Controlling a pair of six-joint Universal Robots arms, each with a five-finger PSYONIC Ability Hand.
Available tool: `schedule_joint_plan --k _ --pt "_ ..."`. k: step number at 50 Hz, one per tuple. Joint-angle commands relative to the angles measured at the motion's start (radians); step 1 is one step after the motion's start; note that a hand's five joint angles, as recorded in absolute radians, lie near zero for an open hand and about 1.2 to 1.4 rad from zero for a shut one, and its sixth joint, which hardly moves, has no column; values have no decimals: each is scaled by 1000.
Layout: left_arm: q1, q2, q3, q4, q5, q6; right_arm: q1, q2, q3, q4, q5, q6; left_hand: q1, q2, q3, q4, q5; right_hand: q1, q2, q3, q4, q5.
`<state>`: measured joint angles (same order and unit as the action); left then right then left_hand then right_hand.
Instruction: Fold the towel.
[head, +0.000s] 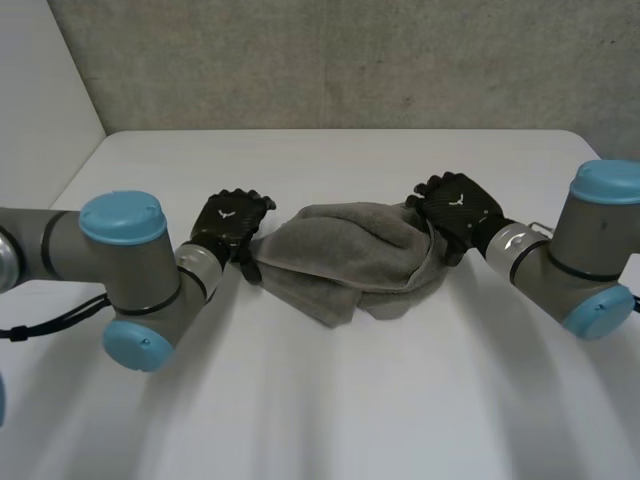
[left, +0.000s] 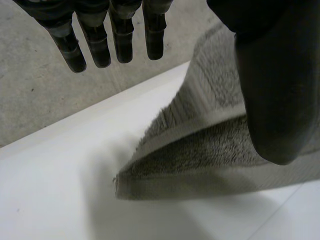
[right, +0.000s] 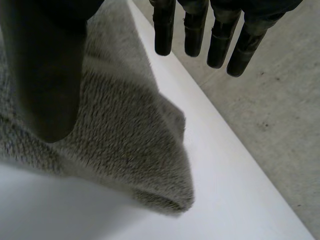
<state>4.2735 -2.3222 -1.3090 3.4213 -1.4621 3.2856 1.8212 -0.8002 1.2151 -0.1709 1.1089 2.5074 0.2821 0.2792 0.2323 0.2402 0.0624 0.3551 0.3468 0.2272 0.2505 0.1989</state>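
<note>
With left hand (head: 232, 222) and right hand (head: 458, 208) both empty, fingers straight and clear of cloth, thumbs at its ends, locate crumpled grey terry towel (head: 345, 255) on white table (head: 330, 400) directly between them. Note long axis running hand to hand, each end equally near; probably grasp one end per hand.

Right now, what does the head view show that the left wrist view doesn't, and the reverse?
Head, not left wrist: the right hand at the towel's right end, and the whole towel bunched between the hands. Left wrist, not head: the towel's hemmed corner close up, with straight fingers apart from it. Both: the left hand, grey towel, white table.
</note>
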Motion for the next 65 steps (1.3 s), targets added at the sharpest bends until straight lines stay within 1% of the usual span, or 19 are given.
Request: schedule_joint_plan --k 1,6,7,8,9,13,21,25,29,33,37,47,49,51,52,53,55,59,65 --pt "-3 -69 57 -13 -3 40 1 75 -51 -1 -3 1 -10 -7 -58 -66 35 197 205 -53 -76 178" --pt "-3 -121 100 -17 6 43 3 72 -65 -1 -12 7 219 222 -58 -66 264 662 671 -53 -76 644" --pt "-3 -131 108 -19 9 43 3 72 -65 -1 -12 7 327 330 -58 -66 372 664 672 -53 -76 645" --pt "-3 -137 114 -22 9 43 3 67 -63 2 -14 11 528 531 -58 -66 573 826 835 -53 -76 808" --pt "-3 -137 114 -22 9 43 3 56 -57 4 -15 11 530 533 -58 -66 575 996 1005 -53 -76 978" --pt "-3 -122 135 -33 8 37 3 18 -34 7 -23 11 1095 1098 -58 -66 1140 1041 1050 -53 -76 1023" --pt "3 14 154 -28 12 34 3 -97 -41 -8 -55 16 1114 1117 -58 -66 1159 1041 1050 -53 -76 1023" --pt "6 56 323 -43 0 35 4 -131 -157 -19 -40 56 1114 1117 -58 -66 1159 1041 1050 -53 -76 1023" --pt "11 90 471 -99 -20 34 4 -249 -313 -80 55 290 1114 1117 -58 -66 1159 1041 1050 -53 -76 1023" --pt "19 199 583 -149 -67 29 -14 -363 -310 -177 126 490 1114 1117 -58 -66 1159 1041 1050 -53 -76 1023" --pt "37 294 548 -149 -73 19 -40 -497 -189 -229 105 639 1114 1117 -58 -66 1159 1041 1050 -53 -76 1023" --pt "107 501 -28 -61 12 11 -43 -678 284 -33 -98 576 1114 1117 -58 -66 1159 1041 1050 -53 -76 1023" --pt "118 517 -127 -33 38 16 -42 -695 369 2 -123 538 1114 1117 -58 -66 1159 878 886 -53 -76 859" --pt "137 527 -216 6 62 19 -42 -709 525 56 -153 428 1114 1117 -58 -66 1159 271 279 -53 -76 252" --pt "162 530 -304 48 86 22 -42 -709 526 56 -153 427 1114 1117 -58 -66 1159 267 276 -53 -76 249" --pt "190 530 -382 94 106 26 -45 -705 587 74 -153 363 1114 1117 -58 -66 1159 -15 -6 -53 -76 -33" --pt "210 524 -447 136 126 32 -46 -702 633 88 -152 297 1114 1117 -58 -66 1159 -157 -149 -53 -76 -176" --pt "227 494 -533 196 147 49 -57 -636 685 114 -146 188 1114 1117 -58 -66 1159 -181 -172 -53 -76 -199" --pt "247 419 -567 217 154 140 -56 -559 669 120 -147 180 1114 1117 -58 -66 1159 -181 -172 -53 -76 -199"
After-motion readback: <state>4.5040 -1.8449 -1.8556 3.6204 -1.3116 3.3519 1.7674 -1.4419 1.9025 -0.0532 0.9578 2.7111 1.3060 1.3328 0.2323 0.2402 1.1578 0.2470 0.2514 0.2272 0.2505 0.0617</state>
